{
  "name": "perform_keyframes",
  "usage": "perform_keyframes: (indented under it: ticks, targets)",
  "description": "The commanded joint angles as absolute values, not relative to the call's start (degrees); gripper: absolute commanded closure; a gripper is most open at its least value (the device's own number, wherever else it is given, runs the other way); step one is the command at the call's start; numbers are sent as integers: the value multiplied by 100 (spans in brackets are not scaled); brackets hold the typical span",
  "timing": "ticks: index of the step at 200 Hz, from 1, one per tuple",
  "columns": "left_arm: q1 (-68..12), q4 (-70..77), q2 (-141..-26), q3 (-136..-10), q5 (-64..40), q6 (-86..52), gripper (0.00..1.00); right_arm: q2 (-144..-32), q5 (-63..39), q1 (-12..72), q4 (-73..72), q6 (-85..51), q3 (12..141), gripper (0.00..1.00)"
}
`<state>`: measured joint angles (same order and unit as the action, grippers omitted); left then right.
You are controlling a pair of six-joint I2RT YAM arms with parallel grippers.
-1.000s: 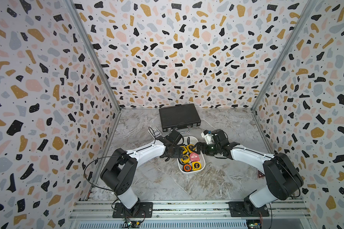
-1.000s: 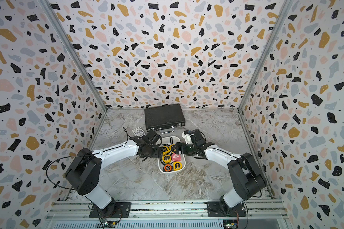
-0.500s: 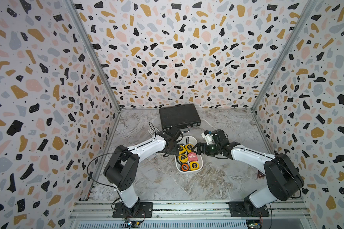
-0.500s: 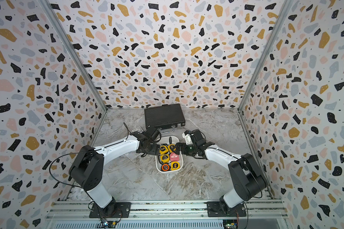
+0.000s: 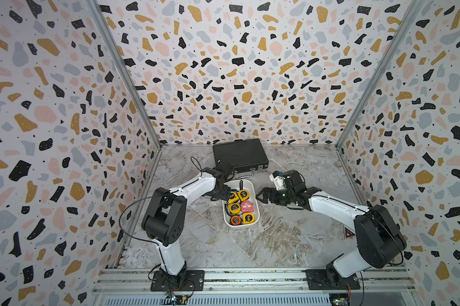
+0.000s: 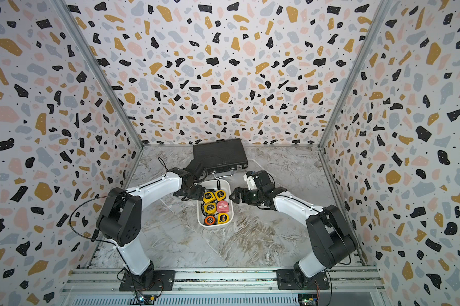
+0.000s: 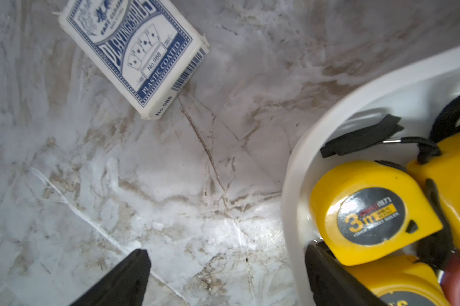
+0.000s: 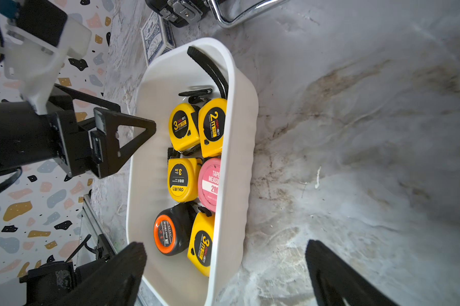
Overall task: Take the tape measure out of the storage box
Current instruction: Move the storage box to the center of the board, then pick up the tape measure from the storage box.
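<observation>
Slid the storage box [image 5: 241, 225] toward 9 o'clock across the desk [image 5: 276, 238], left fingers [image 7: 128, 278] spread astride its wall, clamping nothing. Keeps right fingers [image 8: 117, 275] wide, empty, at 3 o'clock. Leaves six tape measures [image 8: 183, 127] inside; none extracted.

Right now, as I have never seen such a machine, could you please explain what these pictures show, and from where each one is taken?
Two robot arms, the left arm and the right arm, stand at a marble table. Two pictures look down from above; two come from cameras on the wrists. A white storage box holds six tape measures: four yellow, one pink, one black and orange. A black briefcase and a pack of playing cards lie nearby. Both arms' jaws are open near the box; nothing is held.
</observation>
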<state>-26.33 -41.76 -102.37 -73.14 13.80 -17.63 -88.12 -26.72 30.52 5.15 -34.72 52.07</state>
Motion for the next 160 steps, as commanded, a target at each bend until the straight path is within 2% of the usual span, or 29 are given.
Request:
perform_keyframes:
  ticks: [1, 31, 58, 117, 160]
  targets:
    - [-2733, -4461, -9706, -7402, 893, -2161, 4, -8686, -2463, 3084, 1041, -3134, 5491, 1]
    - [-3131, -4600, -9332, -7268, 335, -3117, 6, -8592, -2376, 3076, 1396, -2915, 5487, 1]
    - [-3470, -4586, -9464, -7234, 30, -3775, 10, -8478, -2302, 3083, 1552, -2839, 5415, 1]
    - [-3813, -4658, -10040, -7444, 270, -4288, 21, -8342, -2281, 3078, 1661, -2810, 5275, 1]
    - [-3818, -4527, -10297, -7419, 306, -4436, 24, -8314, -2312, 3075, 1652, -2777, 5187, 1]
